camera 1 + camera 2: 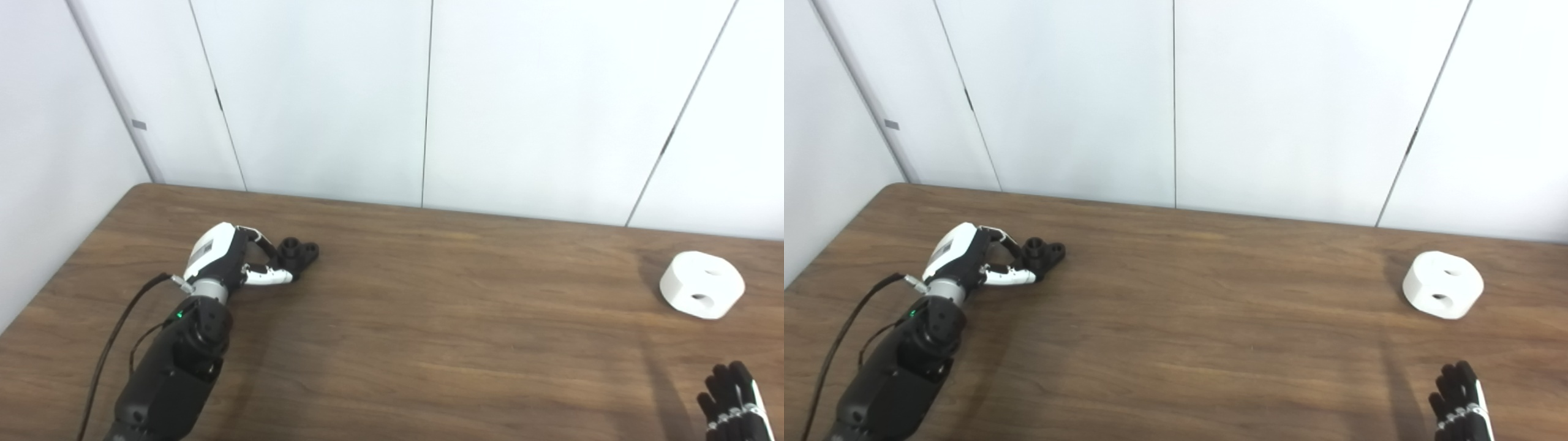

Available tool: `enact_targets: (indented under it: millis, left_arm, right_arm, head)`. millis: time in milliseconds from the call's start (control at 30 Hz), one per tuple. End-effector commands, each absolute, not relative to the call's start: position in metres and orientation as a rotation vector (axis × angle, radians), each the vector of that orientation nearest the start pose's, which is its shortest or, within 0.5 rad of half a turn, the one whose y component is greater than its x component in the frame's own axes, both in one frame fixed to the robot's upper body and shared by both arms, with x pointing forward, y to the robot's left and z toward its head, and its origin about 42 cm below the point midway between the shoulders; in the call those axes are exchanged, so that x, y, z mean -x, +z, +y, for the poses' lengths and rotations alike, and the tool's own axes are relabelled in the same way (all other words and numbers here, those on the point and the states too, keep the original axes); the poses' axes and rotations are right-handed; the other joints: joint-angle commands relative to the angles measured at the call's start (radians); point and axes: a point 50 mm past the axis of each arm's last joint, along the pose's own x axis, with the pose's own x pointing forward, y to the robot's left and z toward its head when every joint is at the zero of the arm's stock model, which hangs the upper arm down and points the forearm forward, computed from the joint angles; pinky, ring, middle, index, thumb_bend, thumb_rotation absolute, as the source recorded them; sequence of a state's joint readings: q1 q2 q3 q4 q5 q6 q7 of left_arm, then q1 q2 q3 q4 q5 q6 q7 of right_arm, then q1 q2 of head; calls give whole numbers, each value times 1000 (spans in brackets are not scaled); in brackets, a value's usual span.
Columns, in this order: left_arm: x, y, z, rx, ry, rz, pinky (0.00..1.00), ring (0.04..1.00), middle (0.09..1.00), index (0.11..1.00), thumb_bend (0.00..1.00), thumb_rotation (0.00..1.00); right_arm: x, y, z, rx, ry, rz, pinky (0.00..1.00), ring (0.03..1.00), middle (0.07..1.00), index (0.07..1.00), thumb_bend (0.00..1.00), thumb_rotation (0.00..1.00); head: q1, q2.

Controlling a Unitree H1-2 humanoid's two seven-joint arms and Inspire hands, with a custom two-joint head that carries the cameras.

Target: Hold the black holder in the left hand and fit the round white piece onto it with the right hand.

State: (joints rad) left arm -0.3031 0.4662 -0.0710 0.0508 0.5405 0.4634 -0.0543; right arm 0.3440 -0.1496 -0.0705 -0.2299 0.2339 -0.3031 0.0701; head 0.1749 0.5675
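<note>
Left eye view: left hand [236, 260] curls its fingers around the holder [298, 253] on the table [429, 318], not lifted. Right hand [732, 404] waits empty, fingers apart, near the white piece [701, 285]. Fitting remains.

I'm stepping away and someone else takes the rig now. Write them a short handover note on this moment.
Left robot hand: fingers curled around the black holder at the table's far left; holder not lifted, firm grip unclear.
Right robot hand: low at the near right edge, empty, fingers apart.
Round white piece: untouched on the table, far right.
Done: left hand reached the holder.
Left: secure and lift holder, pick up white piece, fit it on.
</note>
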Motion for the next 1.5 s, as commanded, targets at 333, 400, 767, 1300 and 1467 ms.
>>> enact_targets:
  millis: [333, 400, 767, 1300, 1467]
  left_arm:
    - [-337, 197, 317, -1160, 106, -1, 915, 898, 803, 487, 518, 43]
    - [-328, 192, 312, -1167, 86, -21, 918, 892, 797, 486, 518, 43]
    - [-285, 191, 283, -1141, -27, -52, 998, 933, 837, 486, 520, 48]
    - [-233, 189, 239, -1047, -178, -66, 1000, 927, 832, 486, 520, 49]
    - [-219, 177, 223, -1008, -213, -67, 996, 918, 827, 485, 520, 48]
  right_arm:
    - [-164, 93, -275, -42, -87, -136, 1000, 992, 951, 980, 535, 965]
    - [-164, 93, -275, -35, -85, -135, 1000, 997, 955, 983, 545, 967]
    - [-165, 94, -274, -43, -85, -131, 1000, 1000, 942, 986, 534, 954]
    - [-163, 102, -271, -38, -77, -130, 1000, 1000, 932, 981, 537, 941]
    - [-161, 107, -269, -23, -71, -126, 1000, 1000, 939, 983, 525, 935]
  head:
    - [-7, 8]
    - [-7, 8]
    - [-8, 15]
    - [-62, 72]
    - [-84, 92]
